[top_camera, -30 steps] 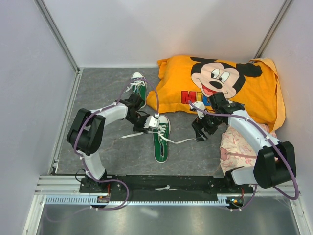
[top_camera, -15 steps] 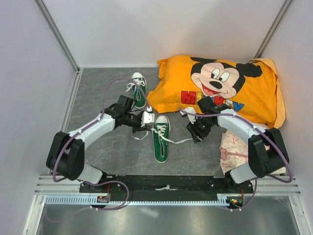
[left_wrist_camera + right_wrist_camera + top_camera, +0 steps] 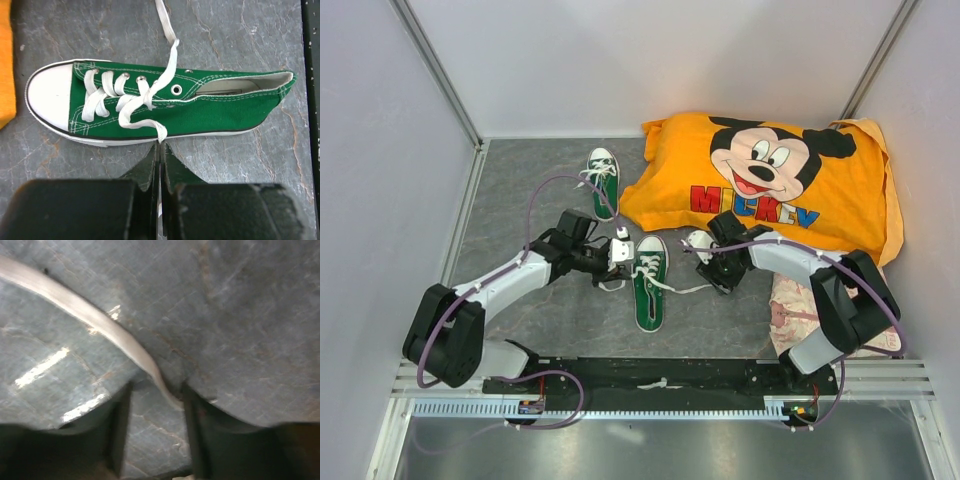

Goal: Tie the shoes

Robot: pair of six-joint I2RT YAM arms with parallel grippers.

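Note:
One green sneaker (image 3: 648, 285) lies mid-floor, toe toward the pillow. It fills the left wrist view (image 3: 165, 102), toe to the left, laces loose. The second green sneaker (image 3: 602, 177) lies farther back left. My left gripper (image 3: 619, 256) sits against the near shoe's left side, and its jaws (image 3: 160, 146) are shut on a white lace end (image 3: 161, 134). The other lace (image 3: 688, 290) trails right across the floor. My right gripper (image 3: 717, 277) is low over its end, open (image 3: 155, 396), and the lace (image 3: 100, 320) runs in between the fingers, touching the right one.
An orange Mickey Mouse pillow (image 3: 770, 180) lies at the back right, just behind my right gripper. A pink patterned cloth (image 3: 798, 300) lies at the right under my right arm. The floor is grey stone (image 3: 520, 200), with walls on three sides.
My left gripper has risen a little beside the near shoe. My right gripper has moved left and down to the floor over the trailing lace.

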